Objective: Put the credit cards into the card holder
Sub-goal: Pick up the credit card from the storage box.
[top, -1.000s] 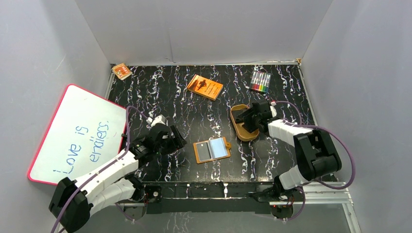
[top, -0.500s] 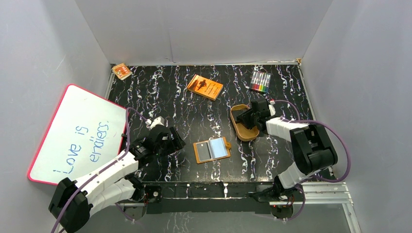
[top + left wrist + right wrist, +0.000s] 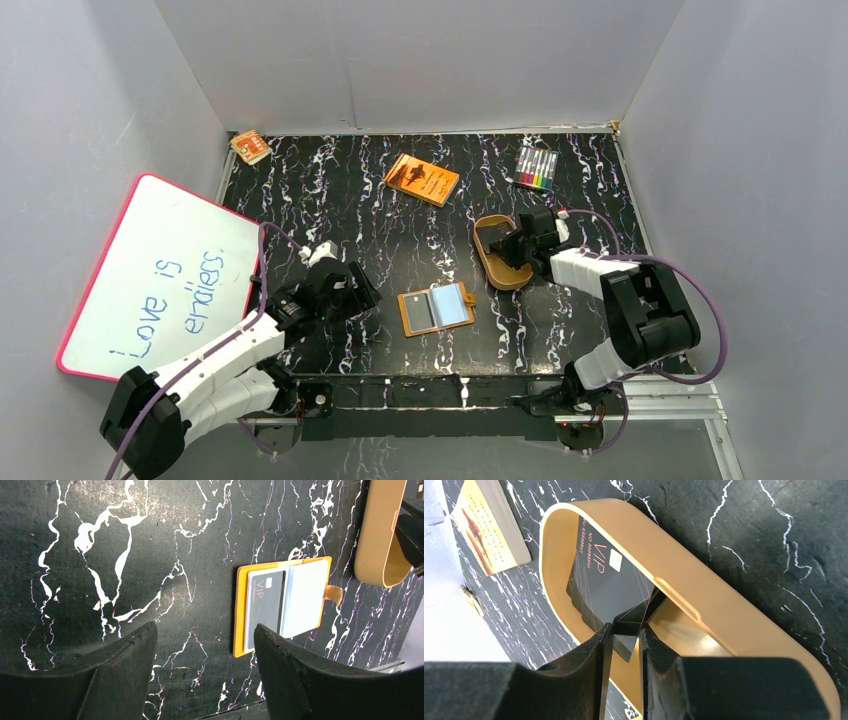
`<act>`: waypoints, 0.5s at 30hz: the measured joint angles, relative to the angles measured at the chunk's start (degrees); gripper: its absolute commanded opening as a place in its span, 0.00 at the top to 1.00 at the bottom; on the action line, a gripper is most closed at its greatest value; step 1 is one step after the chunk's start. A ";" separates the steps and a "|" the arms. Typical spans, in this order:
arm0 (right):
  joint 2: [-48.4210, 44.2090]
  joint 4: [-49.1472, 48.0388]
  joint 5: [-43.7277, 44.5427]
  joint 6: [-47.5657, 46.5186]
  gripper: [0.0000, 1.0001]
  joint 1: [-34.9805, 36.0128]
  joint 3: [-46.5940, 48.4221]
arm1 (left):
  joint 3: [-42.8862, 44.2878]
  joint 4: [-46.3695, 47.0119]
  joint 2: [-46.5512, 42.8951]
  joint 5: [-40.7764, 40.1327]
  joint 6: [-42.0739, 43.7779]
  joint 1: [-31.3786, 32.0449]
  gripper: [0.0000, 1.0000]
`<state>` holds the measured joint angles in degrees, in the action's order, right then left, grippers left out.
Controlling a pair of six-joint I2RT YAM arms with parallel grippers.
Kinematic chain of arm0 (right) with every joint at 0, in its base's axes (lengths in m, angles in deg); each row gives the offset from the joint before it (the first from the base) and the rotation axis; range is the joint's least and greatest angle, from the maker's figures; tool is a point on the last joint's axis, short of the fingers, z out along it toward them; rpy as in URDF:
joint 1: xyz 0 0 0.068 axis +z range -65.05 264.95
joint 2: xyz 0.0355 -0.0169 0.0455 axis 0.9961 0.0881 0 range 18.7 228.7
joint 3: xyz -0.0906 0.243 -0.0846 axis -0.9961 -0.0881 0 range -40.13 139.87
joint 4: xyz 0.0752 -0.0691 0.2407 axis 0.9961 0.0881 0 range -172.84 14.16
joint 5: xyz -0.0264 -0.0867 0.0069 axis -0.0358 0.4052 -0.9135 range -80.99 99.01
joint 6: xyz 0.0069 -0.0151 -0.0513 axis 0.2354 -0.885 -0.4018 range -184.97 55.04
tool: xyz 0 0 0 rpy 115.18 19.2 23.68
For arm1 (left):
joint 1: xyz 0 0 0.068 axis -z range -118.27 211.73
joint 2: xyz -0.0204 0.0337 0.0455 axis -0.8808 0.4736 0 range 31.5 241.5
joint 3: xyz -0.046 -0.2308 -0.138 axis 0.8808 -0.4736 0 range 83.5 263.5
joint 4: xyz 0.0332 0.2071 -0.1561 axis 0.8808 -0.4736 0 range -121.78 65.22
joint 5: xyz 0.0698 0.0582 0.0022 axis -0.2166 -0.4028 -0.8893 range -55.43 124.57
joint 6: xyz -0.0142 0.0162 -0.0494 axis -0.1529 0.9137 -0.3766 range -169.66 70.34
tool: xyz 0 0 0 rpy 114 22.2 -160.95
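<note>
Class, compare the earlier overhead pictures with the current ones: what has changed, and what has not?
The right gripper closed its jaws onto a black credit card in the tan tray. The left gripper stayed open and still; the card holder stayed put.

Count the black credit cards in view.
2. One card sits in the left pocket of the open card holder; another card lies in the tan tray, a corner at the right gripper. More may be stacked beneath it.

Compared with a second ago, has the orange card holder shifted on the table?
No. In the top view the card holder lies open just as far from the tan tray as before.
</note>
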<state>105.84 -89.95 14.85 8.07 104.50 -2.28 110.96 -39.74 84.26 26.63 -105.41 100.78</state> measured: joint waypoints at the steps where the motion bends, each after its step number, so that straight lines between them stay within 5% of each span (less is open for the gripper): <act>1: -0.24 0.05 0.00 0.00 0.68 0.00 -0.20 | 0.00 -0.01 0.00 0.01 -0.01 0.00 0.32; 15: -3.66 0.20 -0.04 -1.23 0.86 0.00 -0.71 | -0.04 -0.04 -0.33 0.01 -0.42 0.00 0.33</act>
<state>102.18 -89.75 14.81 6.84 104.50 -2.98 110.92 -39.78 83.92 26.64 -105.82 100.78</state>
